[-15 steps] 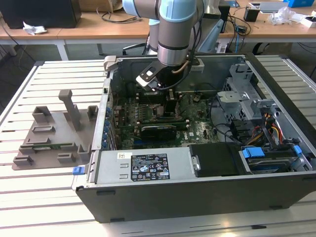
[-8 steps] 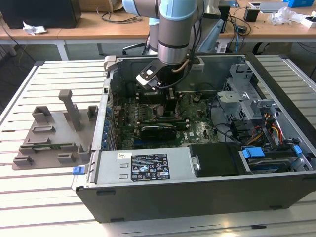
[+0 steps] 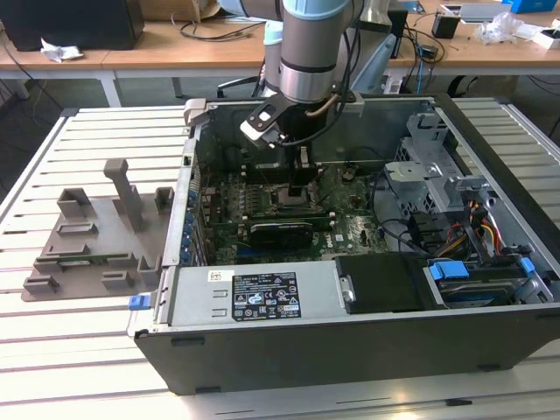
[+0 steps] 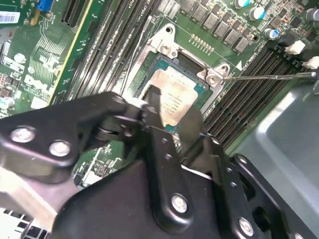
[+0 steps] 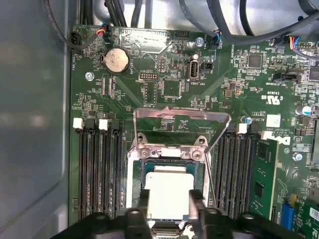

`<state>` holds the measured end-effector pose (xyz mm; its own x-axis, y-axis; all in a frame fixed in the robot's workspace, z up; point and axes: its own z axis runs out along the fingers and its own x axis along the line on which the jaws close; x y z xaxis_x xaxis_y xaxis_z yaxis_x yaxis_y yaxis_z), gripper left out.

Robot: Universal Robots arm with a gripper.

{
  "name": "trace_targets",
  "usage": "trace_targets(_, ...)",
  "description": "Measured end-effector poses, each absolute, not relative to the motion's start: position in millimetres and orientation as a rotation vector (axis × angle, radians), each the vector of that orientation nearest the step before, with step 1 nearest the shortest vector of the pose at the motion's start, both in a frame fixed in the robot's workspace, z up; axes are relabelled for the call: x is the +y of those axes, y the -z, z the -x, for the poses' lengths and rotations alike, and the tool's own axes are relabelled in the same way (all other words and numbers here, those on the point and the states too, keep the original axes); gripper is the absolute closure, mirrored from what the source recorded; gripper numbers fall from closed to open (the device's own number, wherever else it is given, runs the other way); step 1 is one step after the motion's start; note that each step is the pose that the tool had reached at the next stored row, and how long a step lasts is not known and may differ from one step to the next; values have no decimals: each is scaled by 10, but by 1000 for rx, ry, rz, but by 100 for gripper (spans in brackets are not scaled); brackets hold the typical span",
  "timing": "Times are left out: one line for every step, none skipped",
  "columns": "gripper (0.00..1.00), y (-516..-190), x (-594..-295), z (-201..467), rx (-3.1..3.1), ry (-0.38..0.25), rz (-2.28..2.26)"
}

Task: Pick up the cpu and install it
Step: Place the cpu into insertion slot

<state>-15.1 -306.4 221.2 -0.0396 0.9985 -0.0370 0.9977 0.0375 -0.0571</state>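
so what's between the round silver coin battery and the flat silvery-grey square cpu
In the first wrist view: green motherboard with chips, then the socket's open metal frame beside the cpu.

Little wording can be made out: a white label [image 3: 265, 297] on the power supply [image 3: 319, 293], white markings on the motherboard [image 5: 224, 94], faint print on the cpu [image 4: 175, 97].

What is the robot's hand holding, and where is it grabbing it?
The hand pinches the cpu by two opposite side edges, right at the open socket.
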Motion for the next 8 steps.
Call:
trace_targets(65,-2210,-3080,158,-2249,-95,2164)
trace_targets(71,-2207,-3103,164,-2244,-80,2157)
trace_targets(77,-2204,-3117,168,-2239,-69,2153)
trace_targets(77,-2200,-3129,171,-2236,-61,2149)
trace_targets(89,-2193,-3147,176,-2231,-49,2144)
trace_targets(89,-2188,-3158,178,-2229,-44,2142)
trace_targets(89,-2182,-3176,179,-2228,-40,2140)
trace_targets(89,-2177,-3187,179,-2227,-38,2139)
